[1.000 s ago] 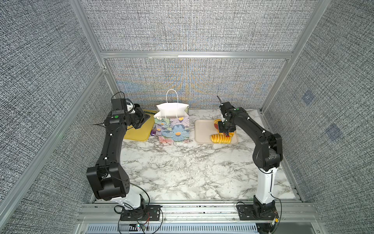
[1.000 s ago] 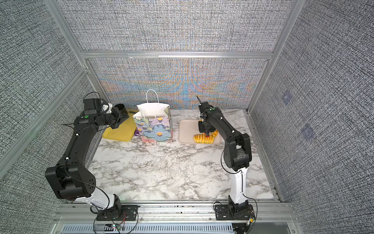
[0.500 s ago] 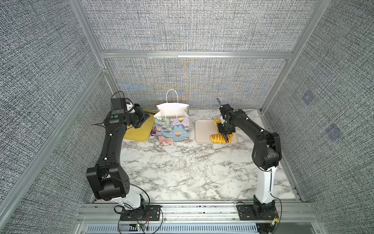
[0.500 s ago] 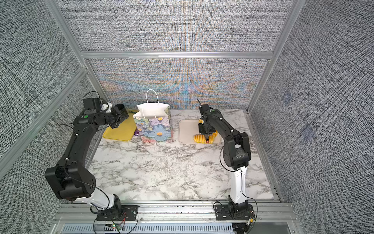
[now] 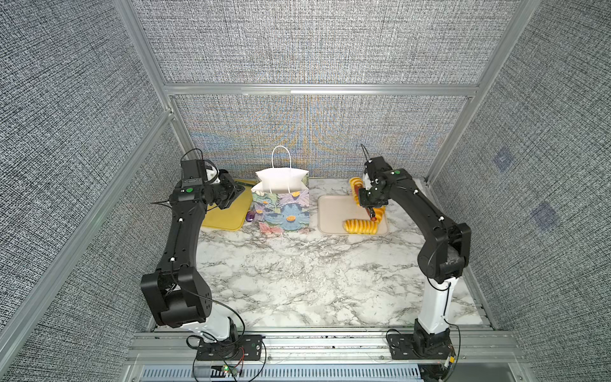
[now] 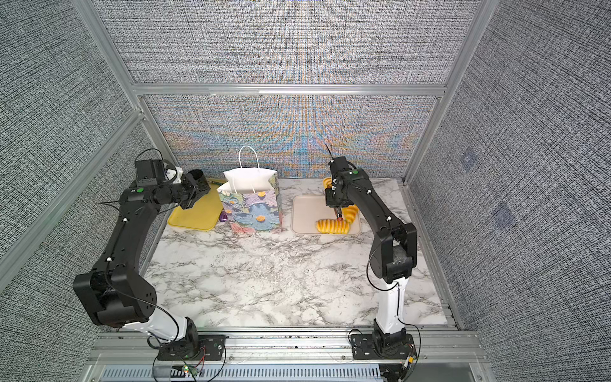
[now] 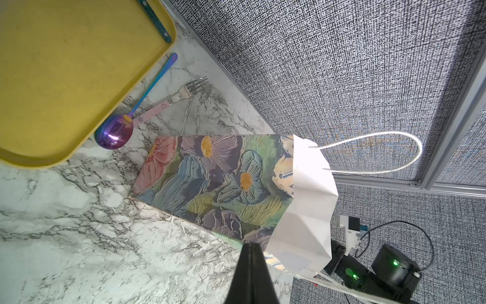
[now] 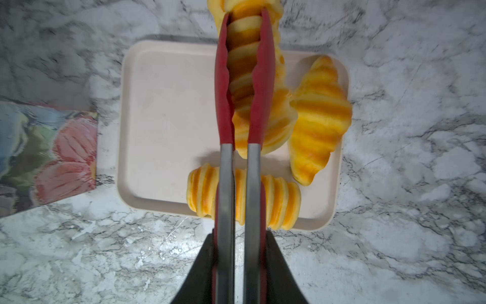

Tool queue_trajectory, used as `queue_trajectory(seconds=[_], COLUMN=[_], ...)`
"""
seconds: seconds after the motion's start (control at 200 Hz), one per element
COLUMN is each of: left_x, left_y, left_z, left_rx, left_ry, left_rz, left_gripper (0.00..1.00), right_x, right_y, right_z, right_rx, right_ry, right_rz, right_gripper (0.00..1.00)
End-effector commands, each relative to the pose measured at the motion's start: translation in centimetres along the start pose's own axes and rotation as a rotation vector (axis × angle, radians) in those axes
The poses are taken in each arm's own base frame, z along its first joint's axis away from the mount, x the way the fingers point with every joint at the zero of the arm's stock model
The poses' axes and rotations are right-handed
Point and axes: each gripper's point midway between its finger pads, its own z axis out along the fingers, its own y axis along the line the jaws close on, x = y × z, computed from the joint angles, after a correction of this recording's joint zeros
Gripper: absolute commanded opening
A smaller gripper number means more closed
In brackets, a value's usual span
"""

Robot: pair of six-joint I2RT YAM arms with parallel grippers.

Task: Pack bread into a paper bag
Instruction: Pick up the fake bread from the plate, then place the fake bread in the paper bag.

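Both top views look down on the whole counter (image 5: 297, 281) from high beyond its front edge, facing its back edge, while the close wrist cameras share the paper bag (image 7: 210, 179).

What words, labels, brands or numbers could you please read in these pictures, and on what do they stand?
None can be read.
The flower-printed paper bag, beige plastic tray and yellow plastic tray carry no lettering; any marking on the small white device is too blurred.
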Motion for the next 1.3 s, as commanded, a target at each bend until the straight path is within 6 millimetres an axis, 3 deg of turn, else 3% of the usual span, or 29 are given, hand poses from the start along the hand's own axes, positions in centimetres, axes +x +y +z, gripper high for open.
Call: queue_trajectory(seconds=[0.0, 0.17, 0.495, 0.691, 0.786, 1.061, 1.296], left_x=[0.3, 0.3, 0.7, 0.9, 1.0, 1.0, 1.1], left_y=[-0.3, -0.2, 0.6, 0.9, 1.0, 0.8, 0.9], left_z=[-0.3, -0.3, 0.2, 0.2, 0.3, 0.2, 0.2], left_rx=[0.008, 0.008, -0.005, -0.012, -0.011, -0.009, -0.01], left_ry=[0.009, 0.01, 0.023, 0.025, 0.028, 0.026, 0.028], left_rz=[0.003, 0.003, -0.003, -0.005, -0.006, -0.005, -0.007], left_gripper=[0.02, 0.02, 0.02, 0.02, 0.02, 0.02, 0.02], right_x=[-1.2, -2.4, -4.3, -4.4, -3.9, -3.0, -3.3], right_y=[0.4, 1.7, 8.4, 12.2, 14.0, 18.8, 21.5], right_z=[-2.2, -5.5, -14.1, -18.6, -19.3, -18.4, -18.6], right_rx=[-0.021, -0.057, -0.196, -0.3, -0.347, -0.447, -0.499], right_ry=[-0.044, -0.122, -0.4, -0.547, -0.555, -0.51, -0.514], right_rz=[0.006, -0.022, -0.183, -0.258, -0.303, -0.419, -0.456], right_gripper=[0.26, 0.26, 0.27, 0.27, 0.28, 0.28, 0.28])
